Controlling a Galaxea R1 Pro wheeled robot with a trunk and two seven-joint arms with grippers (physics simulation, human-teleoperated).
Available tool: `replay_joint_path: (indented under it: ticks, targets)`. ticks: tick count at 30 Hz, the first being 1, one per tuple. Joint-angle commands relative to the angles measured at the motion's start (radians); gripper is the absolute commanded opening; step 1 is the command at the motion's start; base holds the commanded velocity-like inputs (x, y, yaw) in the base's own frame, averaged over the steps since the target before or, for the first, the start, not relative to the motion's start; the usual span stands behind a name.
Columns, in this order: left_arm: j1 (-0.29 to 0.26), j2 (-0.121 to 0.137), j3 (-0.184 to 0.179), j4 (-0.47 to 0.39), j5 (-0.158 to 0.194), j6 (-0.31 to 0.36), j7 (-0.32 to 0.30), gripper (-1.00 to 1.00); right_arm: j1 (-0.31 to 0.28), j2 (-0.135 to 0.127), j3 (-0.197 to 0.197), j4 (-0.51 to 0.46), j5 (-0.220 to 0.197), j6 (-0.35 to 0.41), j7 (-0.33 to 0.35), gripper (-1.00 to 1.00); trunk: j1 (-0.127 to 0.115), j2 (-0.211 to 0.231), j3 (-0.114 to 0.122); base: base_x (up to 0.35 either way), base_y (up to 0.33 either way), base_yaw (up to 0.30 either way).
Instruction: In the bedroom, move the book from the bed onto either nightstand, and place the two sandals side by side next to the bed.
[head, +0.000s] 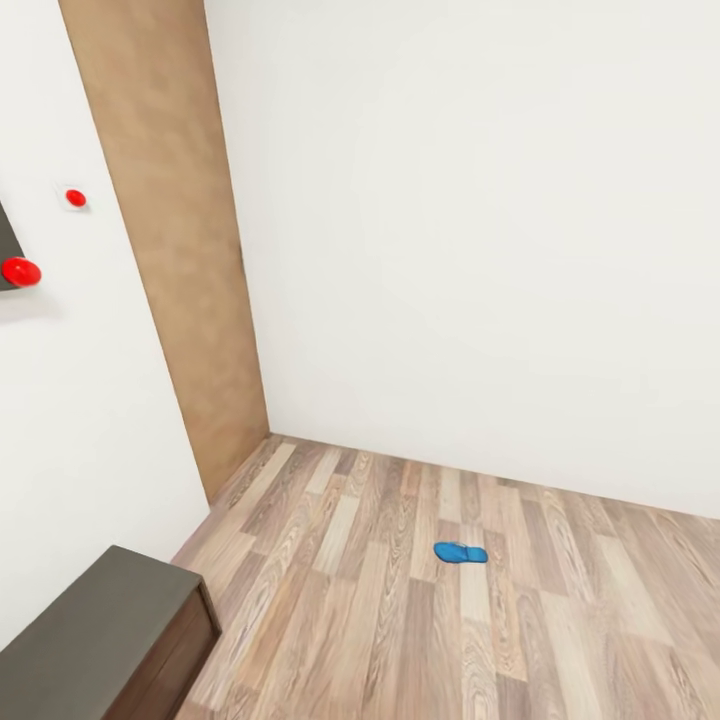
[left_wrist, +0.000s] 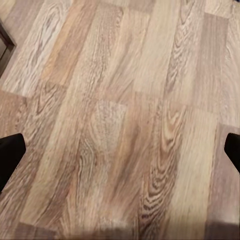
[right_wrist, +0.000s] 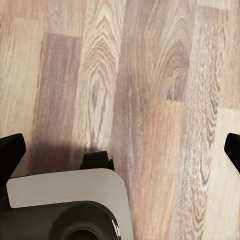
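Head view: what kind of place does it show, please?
Probably a corner of a room in a home: white walls, a wood-plank floor, a brown wall panel and a low dark cabinet. One blue sandal lies on the floor.

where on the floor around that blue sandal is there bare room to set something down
Bare planks lie all round the blue sandal: back toward the white wall, over to the wood panel in the corner, and forward toward the camera. The one crowded spot is lower left, where the dark cabinet stands against the wall. Both hands, the left hand and the right hand, are open over plain floor.
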Motion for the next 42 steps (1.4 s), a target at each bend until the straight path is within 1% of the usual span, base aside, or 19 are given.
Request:
replay_joint_path:
  ticks: [1,24,28,35,42]
  targets:
    - [0.000,0.000,-0.001,-0.001,-0.001,-0.001,0.001,1.00,0.000,0.000,0.000,0.001,-0.005,-0.004,0.000,1.00,0.001,0.000,-0.001,0.332,0.000,0.000]
    - [0.000,0.000,-0.001,-0.001,-0.001,-0.001,0.001,1.00,-0.001,0.001,0.000,0.001,-0.005,-0.004,0.000,1.00,0.001,0.000,-0.001,0.326,0.000,0.003]
    - [0.000,0.000,-0.001,-0.001,-0.002,-0.001,0.001,1.00,-0.001,0.000,0.000,0.001,-0.005,-0.004,0.000,1.00,0.001,0.000,-0.001,0.110,0.000,0.119]
    - [0.000,0.000,-0.001,-0.001,-0.003,-0.001,0.001,1.00,0.000,0.000,0.000,0.001,-0.005,-0.004,0.000,1.00,0.001,0.000,-0.001,0.020,0.000,0.230]
    - [0.000,0.000,-0.002,-0.001,-0.003,-0.001,0.001,1.00,-0.001,0.000,0.000,0.001,-0.005,-0.004,0.000,1.00,0.001,0.000,-0.001,0.201,0.000,0.042]
